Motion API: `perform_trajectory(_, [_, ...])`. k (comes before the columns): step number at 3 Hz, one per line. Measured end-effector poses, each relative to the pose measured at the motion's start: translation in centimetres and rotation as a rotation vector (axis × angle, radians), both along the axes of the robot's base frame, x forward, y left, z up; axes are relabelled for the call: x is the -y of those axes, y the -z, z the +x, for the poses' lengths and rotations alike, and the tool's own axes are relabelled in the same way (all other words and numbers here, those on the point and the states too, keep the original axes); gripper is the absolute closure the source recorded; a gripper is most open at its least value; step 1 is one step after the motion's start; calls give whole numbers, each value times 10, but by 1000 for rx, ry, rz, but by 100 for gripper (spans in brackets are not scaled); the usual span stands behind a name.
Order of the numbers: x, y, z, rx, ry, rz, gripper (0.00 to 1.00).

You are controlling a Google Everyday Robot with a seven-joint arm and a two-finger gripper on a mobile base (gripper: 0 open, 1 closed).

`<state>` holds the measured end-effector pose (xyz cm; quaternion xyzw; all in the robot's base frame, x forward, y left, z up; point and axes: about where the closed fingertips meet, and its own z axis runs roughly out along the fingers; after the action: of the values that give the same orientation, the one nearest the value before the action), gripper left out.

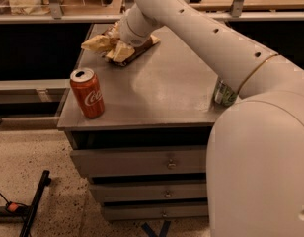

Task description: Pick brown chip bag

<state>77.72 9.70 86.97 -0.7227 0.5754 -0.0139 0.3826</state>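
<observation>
The end effector [120, 35] sits on the bag [123, 54] at the counter's [159, 90] far-left corner; I cannot tell whether it grips. The crinkly, glossy foil will likely slip and crush, so pinch across its middle and lift straight up off the smooth metal.

Dim warm light, sheen on tabletop [162, 90] — tool [120, 41] shaded at far corner.

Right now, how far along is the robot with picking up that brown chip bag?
Done: the reach. The claw is at the brown chip bag, at the far left corner of the table. In hand: the grasp; whether it grips is hidden. Left: the lift, as the bag lies on the table.
</observation>
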Motion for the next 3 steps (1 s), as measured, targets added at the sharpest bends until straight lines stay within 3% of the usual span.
perform_trajectory(1, [-1,-5,-2,0,6,5,87])
perform_trajectory(2, [6,-33,-6,27,21,61,100])
perform_trajectory(3, [28,-78,-17,107,65,116,100])
